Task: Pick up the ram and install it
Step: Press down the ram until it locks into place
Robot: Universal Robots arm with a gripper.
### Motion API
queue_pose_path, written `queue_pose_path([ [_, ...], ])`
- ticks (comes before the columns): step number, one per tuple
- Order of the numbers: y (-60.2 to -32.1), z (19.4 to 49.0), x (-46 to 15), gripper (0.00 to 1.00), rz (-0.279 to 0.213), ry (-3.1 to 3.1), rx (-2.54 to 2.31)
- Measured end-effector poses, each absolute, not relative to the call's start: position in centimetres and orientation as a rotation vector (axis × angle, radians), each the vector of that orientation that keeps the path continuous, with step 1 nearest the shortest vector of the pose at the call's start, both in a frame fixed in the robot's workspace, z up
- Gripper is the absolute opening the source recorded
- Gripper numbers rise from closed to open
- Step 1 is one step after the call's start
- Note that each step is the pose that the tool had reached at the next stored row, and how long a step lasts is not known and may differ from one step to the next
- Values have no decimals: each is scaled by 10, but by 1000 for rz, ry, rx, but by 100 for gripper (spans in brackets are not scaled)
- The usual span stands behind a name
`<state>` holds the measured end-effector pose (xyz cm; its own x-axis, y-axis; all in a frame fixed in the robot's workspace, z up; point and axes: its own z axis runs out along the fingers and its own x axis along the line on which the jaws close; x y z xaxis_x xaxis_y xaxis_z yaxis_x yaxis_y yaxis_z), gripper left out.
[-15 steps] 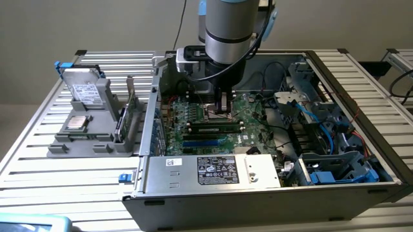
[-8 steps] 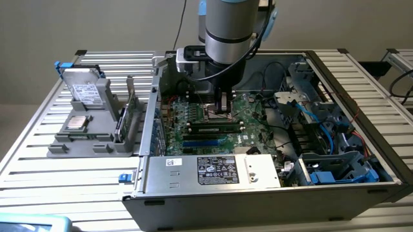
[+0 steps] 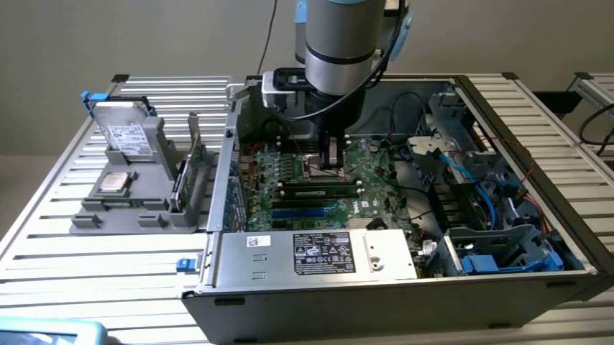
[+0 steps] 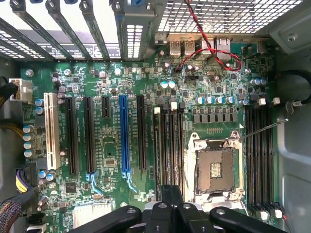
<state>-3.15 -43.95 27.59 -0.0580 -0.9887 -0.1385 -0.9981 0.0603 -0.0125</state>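
the arm reaches straight down into the open computer case (image 3: 384, 287), its hand (image 3: 333, 164) closed narrow just above the motherboard (image 3: 384, 180), holding nothing that can be seen. from the wrist view the hand (image 4: 171, 194) hangs over the memory slots (image 4: 167, 150) just beside the empty cpu socket (image 4: 214, 167). the ram (image 3: 321, 191) lies seated in a slot on the motherboard, close below the hand. the case sits on the slatted table (image 3: 77, 259), near a grey parts holder (image 3: 125, 194).
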Motion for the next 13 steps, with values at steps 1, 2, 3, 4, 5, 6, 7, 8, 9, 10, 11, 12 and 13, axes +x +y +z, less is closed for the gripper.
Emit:
queue_pose_path([
  [1,-439,276,-32,11,130,2215,-2065],
  [2,-439,276,-32,11,129,2230,-2048],
  [3,-439,276,-32,11,127,2246,-2030],
  [4,-439,276,-32,11,126,2262,-2011],
  [5,-440,276,-32,11,124,2279,-1991],
  [6,-440,276,-32,11,123,2296,-1971],
  [7,-440,276,-32,11,121,2312,-1951],
  [8,-440,276,-32,11,120,2328,-1931],
  [9,-440,276,-32,11,118,2343,-1911],
  [10,-440,276,-32,11,117,2359,-1891],
  [11,-439,276,-32,11,115,2375,-1870],
  [12,-440,276,-32,11,114,2390,-1850],
  [13,-440,276,-32,11,112,2405,-1829],
])
